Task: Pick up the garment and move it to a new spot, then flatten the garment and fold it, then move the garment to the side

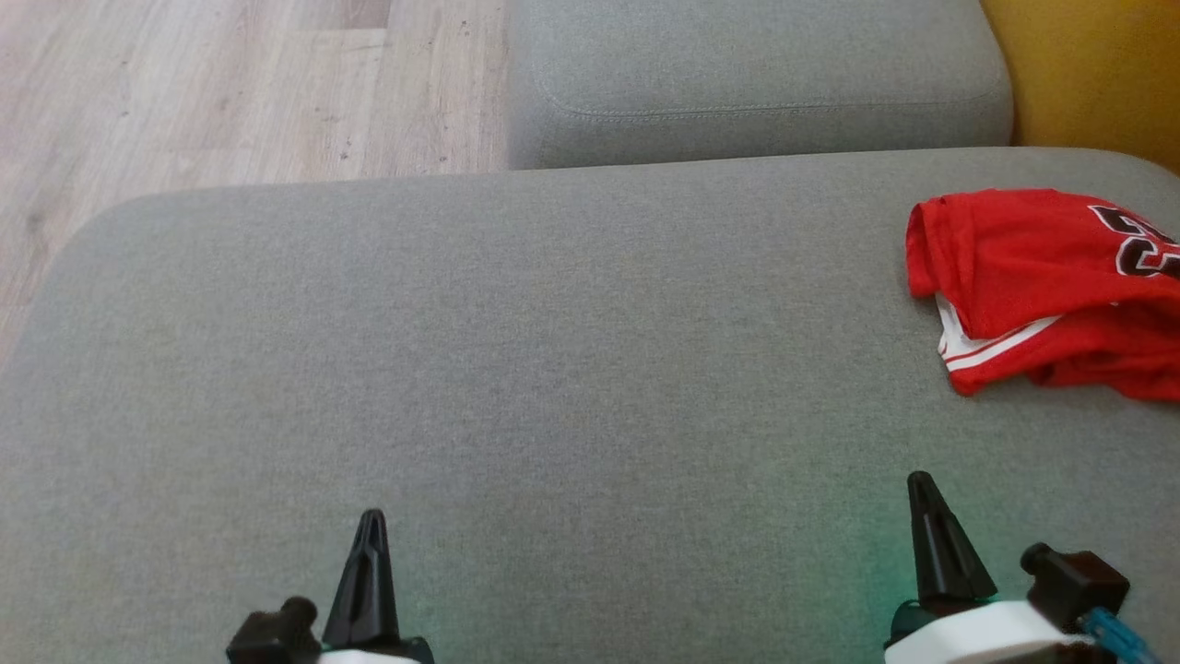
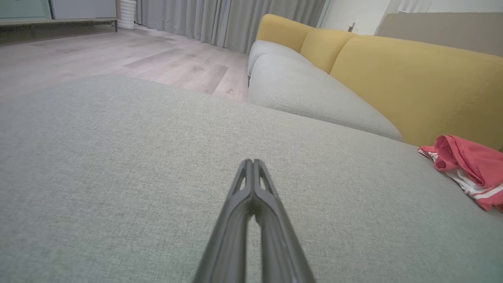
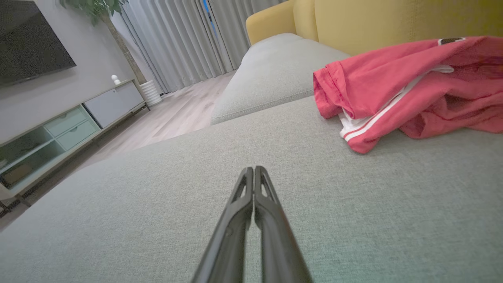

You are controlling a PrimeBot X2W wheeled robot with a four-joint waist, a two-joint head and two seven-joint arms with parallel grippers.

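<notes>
Grey sofa seat: bunched red jersey lies forward-right of the closed, nearer right gripper; left gripper also closed, empty.

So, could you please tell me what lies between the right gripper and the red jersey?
Only bare grey sofa cushion lies between the shut right gripper and the red jersey; the head and right wrist views both show it.

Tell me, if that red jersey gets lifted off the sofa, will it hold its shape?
Probably floppy: the garment lies bunched in soft folds, so it would likely sag from a pinch. Its thin layered edges suggest light cloth. The woven grey cushion should resist sliding.
</notes>
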